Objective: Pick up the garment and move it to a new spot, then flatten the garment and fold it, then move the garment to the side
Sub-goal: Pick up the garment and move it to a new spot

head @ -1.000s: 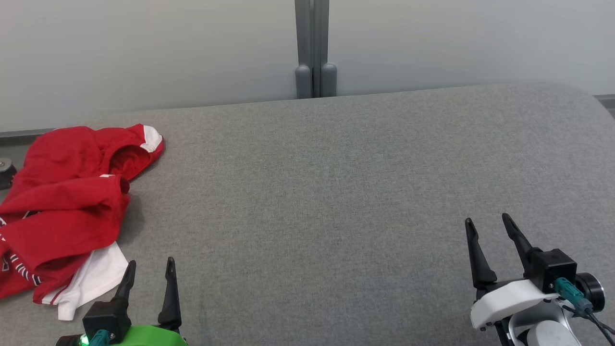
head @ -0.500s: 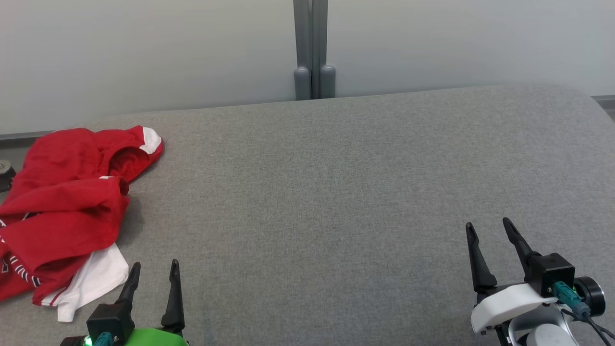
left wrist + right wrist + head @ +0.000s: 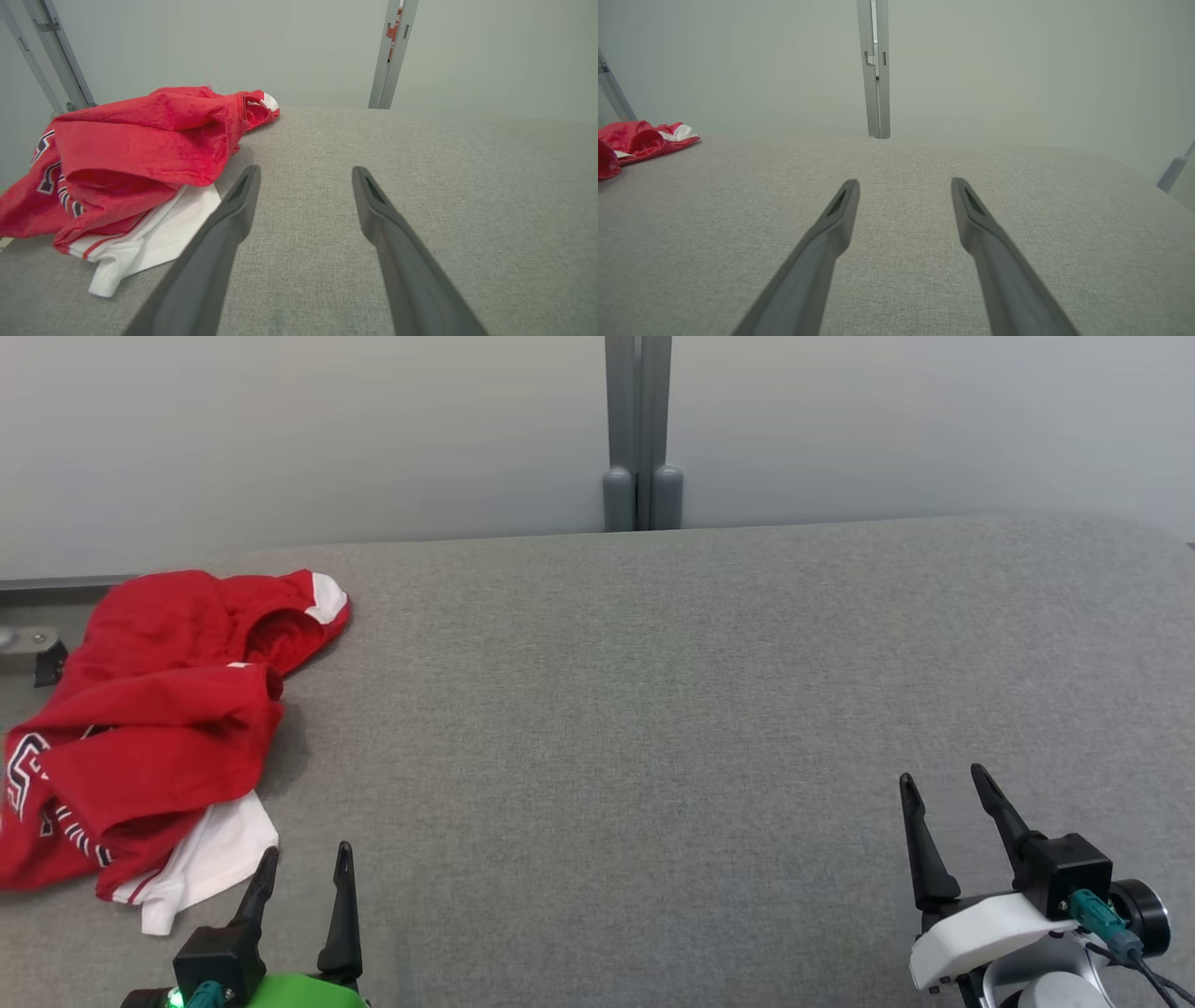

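The garment (image 3: 159, 728) is a crumpled red shirt with white trim and dark lettering, heaped at the far left of the grey table (image 3: 653, 709). A white part of it sticks out at the near side. My left gripper (image 3: 308, 859) stands open at the lower left, just right of that white part and apart from it. In the left wrist view the garment (image 3: 140, 154) lies left of my open left gripper (image 3: 306, 172). My right gripper (image 3: 938, 784) stands open at the lower right over bare cloth. From the right wrist view, the garment (image 3: 640, 140) is far to the left of the right gripper (image 3: 906, 184).
A pale wall runs behind the table, with a grey upright post (image 3: 639, 439) at its middle. A small dark fitting (image 3: 37, 658) sits off the table's left edge beside the garment. The table's far right corner is rounded.
The whole head picture has shifted right, so the camera turned a little left. Both grippers sit slightly lower in it and stay open. The garment lies as before.
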